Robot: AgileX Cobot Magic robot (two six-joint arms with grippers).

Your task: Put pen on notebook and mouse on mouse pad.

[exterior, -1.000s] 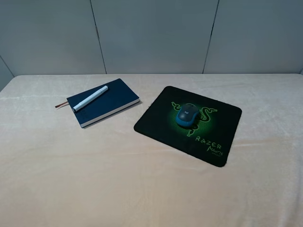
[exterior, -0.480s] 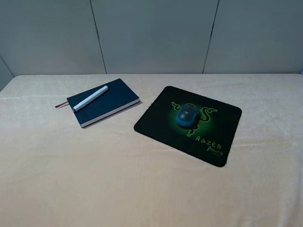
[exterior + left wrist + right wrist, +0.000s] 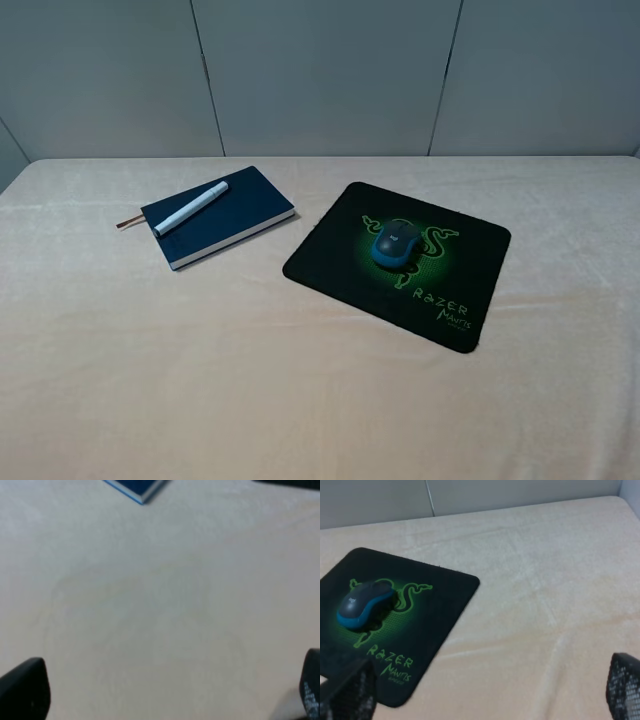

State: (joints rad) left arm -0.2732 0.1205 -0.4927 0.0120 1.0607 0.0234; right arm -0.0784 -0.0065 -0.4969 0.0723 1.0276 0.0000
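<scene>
The white pen (image 3: 190,207) lies diagonally on top of the dark navy notebook (image 3: 245,205), left of centre on the table. The mouse (image 3: 396,243) sits on the green logo of the black mouse pad (image 3: 325,258). Neither gripper shows in the exterior high view. In the left wrist view my left gripper (image 3: 167,687) is open over bare cloth, with one corner of the notebook (image 3: 136,487) at the frame's edge. My right gripper (image 3: 487,690) is open too, holding nothing, with the mouse (image 3: 365,604) resting on the mouse pad (image 3: 445,595) ahead of it.
A cream cloth (image 3: 300,390) covers the whole table. A grey panelled wall (image 3: 320,70) stands along the far edge. A brown ribbon bookmark (image 3: 127,222) sticks out of the notebook's left end.
</scene>
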